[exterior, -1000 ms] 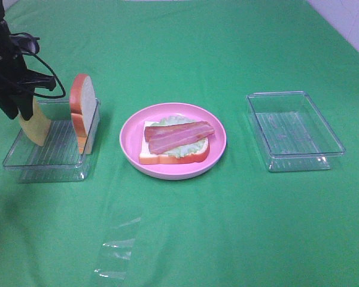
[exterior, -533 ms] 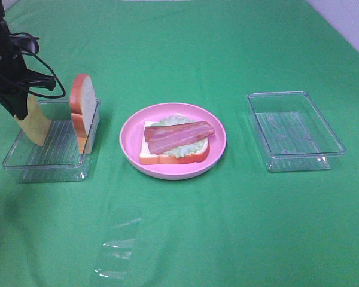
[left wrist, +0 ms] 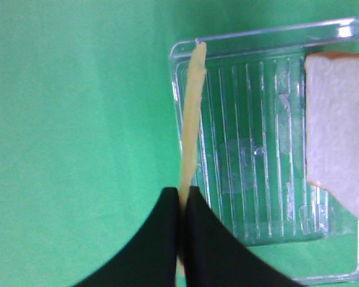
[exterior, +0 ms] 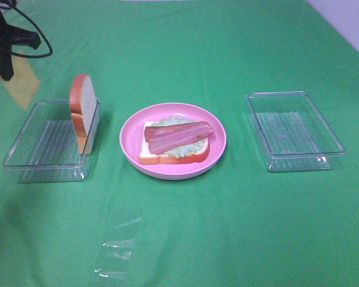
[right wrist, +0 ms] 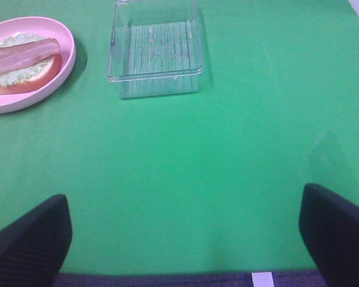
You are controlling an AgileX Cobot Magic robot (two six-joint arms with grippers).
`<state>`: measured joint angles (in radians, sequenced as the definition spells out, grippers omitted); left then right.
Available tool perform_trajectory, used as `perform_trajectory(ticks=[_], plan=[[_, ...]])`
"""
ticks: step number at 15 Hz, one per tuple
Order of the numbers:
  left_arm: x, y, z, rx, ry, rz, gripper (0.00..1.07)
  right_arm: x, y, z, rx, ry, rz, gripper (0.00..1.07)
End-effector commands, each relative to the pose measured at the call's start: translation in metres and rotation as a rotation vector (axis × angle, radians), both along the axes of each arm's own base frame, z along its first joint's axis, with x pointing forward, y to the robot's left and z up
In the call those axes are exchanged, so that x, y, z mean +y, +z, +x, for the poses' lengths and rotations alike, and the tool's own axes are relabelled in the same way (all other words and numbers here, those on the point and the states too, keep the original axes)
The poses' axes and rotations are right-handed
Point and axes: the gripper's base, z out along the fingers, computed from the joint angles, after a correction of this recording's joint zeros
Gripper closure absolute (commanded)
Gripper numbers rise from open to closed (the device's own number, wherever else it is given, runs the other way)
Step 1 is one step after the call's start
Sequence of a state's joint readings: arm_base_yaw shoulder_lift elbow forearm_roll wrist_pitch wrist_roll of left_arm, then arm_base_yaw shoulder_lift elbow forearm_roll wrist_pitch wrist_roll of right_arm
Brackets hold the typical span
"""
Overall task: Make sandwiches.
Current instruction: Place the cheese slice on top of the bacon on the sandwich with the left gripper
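Observation:
My left gripper [exterior: 5, 70] is shut on a yellow cheese square [exterior: 21, 85], held in the air behind the left clear tray [exterior: 48, 143]. The left wrist view shows the cheese [left wrist: 191, 119] edge-on, pinched between the black fingertips of that gripper [left wrist: 182, 196] above the tray [left wrist: 257, 149]. A white bread slice [exterior: 84, 113] with an orange-brown crust leans upright against the tray's right wall. On the pink plate [exterior: 128, 134] lies a bread slice [exterior: 152, 158] topped with lettuce [exterior: 192, 149] and bacon [exterior: 179, 134]. My right gripper [right wrist: 182, 239] stands wide open over bare cloth, holding nothing.
A second clear tray [exterior: 293, 128] sits to the right of the plate with nothing in it, and it appears in the right wrist view as the tray [right wrist: 155, 57]. A crumpled clear film [exterior: 116, 251] lies on the green cloth near the front.
My left gripper closed fully on the cheese and lifted it out of the left tray, up and toward the back left. Everything else stayed put.

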<state>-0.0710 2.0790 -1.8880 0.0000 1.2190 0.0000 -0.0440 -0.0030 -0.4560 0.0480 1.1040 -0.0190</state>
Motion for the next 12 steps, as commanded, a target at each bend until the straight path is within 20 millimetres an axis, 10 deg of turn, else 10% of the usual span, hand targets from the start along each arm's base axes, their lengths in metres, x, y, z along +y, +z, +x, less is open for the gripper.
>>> perform_trajectory(ticks=[1,7,12], plan=[[-0.002,0.046,-0.025,-0.016,0.006,-0.022,1.07,0.0,-0.001,-0.003,-0.034,0.006,-0.009,0.09],[-0.056,0.122,-0.054,-0.224,-0.174,-0.316,1.07,0.0,-0.001,-0.003,-0.034,0.006,-0.009,0.09],[-0.141,0.087,-0.047,-0.13,-0.396,-0.604,1.07,0.0,-0.001,-0.003,-0.034,0.006,-0.009,0.09]])
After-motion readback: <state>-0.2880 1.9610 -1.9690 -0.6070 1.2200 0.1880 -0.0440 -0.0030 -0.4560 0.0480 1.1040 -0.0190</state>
